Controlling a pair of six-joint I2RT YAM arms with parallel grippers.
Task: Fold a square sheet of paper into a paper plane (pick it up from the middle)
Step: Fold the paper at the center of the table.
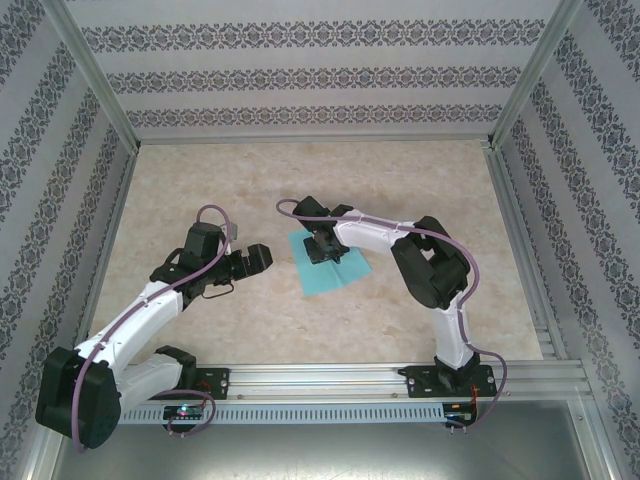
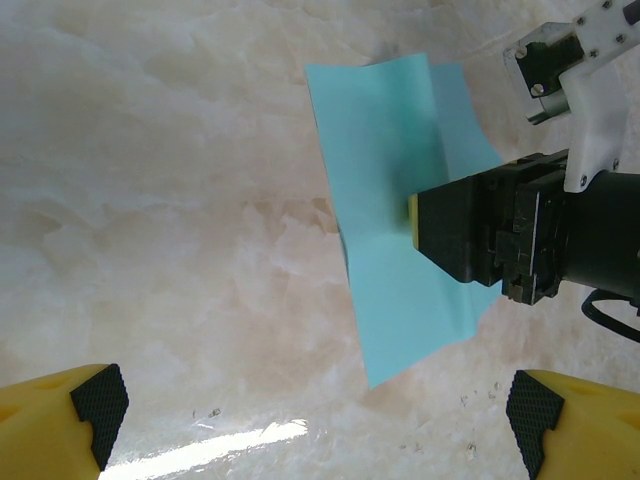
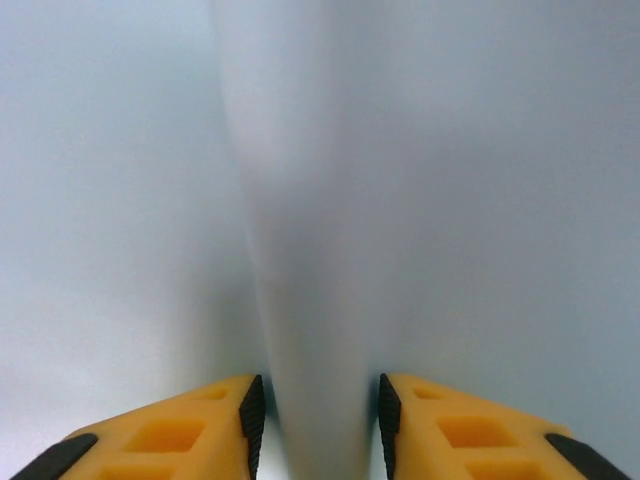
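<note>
Left gripper (image 1: 262,257): hovers over the table (image 1: 400,180), left of centre, pointing toward the sheet (image 1: 335,272). Just beside it, not touching. In the left wrist view its fingers (image 2: 100,400) sit at the two bottom corners, spread wide, with bare table (image 2: 150,200) between them. Released, empty (image 2: 315,420).

Sheet: light cyan, near the table's centre, between the two arms and skewed to the table edges. In the left wrist view it (image 2: 390,150) is not flat. A soft ridge runs along its length, and the strip on the far side of the ridge looks paler. Its near corner lies on the table.

Right gripper (image 1: 322,248): down on the sheet's upper middle, arm reaching in from the right. The left wrist view shows its black body and a sliver of yellow fingertip (image 2: 413,218) against the paper. In the right wrist view the pale sheet (image 3: 120,200) is very close and blurred. A raised fold of it stands between the two pads (image 3: 250,420), which are closing in from both sides. Not yet clenched on that fold (image 3: 320,420). The sheet is still on the table.
</note>
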